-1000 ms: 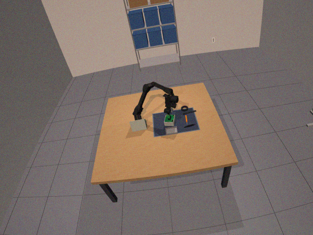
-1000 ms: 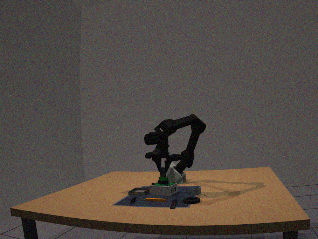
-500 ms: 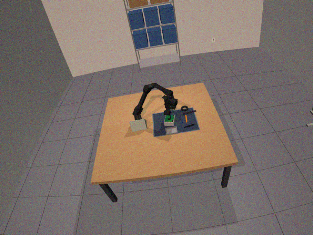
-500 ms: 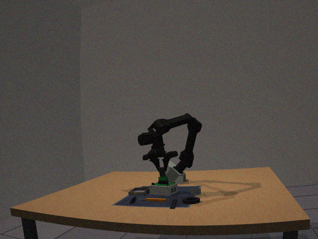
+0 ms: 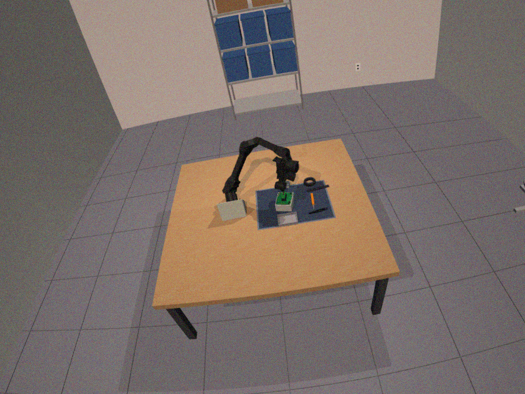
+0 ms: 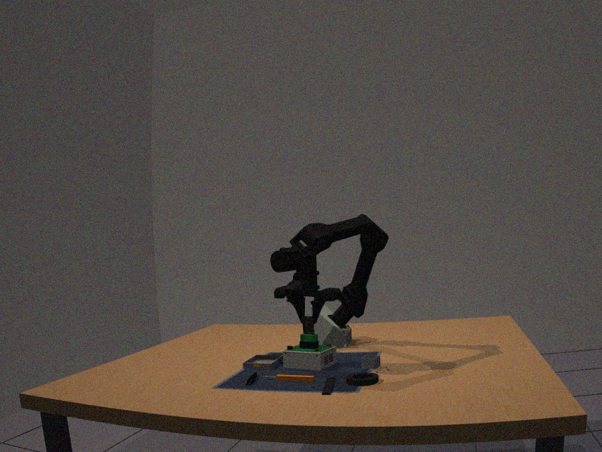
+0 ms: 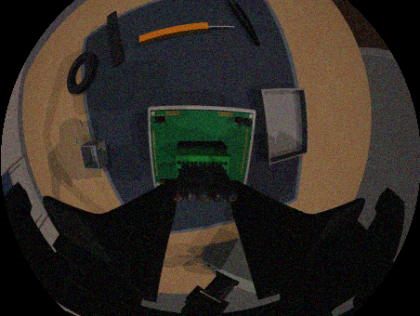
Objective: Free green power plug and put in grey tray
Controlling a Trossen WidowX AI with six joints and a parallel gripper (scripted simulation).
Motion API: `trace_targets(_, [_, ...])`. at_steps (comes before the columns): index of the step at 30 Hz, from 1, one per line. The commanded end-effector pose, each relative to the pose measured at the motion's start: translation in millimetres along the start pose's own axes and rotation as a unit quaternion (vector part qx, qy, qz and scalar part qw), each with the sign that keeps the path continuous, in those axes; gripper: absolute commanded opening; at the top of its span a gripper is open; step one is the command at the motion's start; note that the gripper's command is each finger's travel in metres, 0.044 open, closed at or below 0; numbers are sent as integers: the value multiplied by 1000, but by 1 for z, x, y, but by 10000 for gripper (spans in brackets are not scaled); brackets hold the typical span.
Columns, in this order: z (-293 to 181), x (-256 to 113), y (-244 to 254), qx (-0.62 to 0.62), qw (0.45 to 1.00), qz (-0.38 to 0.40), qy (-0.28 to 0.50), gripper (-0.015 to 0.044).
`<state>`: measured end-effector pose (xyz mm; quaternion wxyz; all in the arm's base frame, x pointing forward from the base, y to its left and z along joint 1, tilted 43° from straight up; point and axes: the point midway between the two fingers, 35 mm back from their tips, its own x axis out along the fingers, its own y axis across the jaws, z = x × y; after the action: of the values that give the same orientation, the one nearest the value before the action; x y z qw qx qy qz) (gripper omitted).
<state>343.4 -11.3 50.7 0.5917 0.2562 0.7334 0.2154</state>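
The tool (image 5: 283,193) (image 6: 308,333) (image 7: 203,187) is partly open, and its fingers are closed on the green power plug (image 6: 309,337) (image 7: 201,161), which is at the black socket (image 6: 308,344) (image 7: 202,146) on the circuit board (image 5: 290,196) (image 6: 294,347) (image 7: 167,132). So the grasp is made, but the plug is not in the grey tray (image 5: 287,223) (image 6: 263,366) (image 7: 304,122), which stands beside the white box (image 5: 284,208) (image 6: 301,360) (image 7: 150,139) on the mat. In my judgement the work is at the loosening step: a rocking of the plug seems needed before any lift. After this, there remain the carrying to the tray, the release and the moving away of the tool. I cannot tell if the plug is already a little free, because its lower part meets the socket without a gap that I can see. In the wrist view the dark fingertips cover part of the plug, and the exact contact is hard to make out. In the top view the plug is too small to judge, and in the exterior view the floor of the tray is only partly visible.
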Motion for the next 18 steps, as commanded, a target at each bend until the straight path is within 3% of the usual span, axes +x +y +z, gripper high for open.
trace_targets(1, [-1, -22, -7, 4, 1000, 23, -21, 0])
trace_targets(10, [-1, -29, -8, 4, 1000, 23, -21, 0])
trace_targets(18, [0, -1, -6, 4, 999, 23, -21, 0])
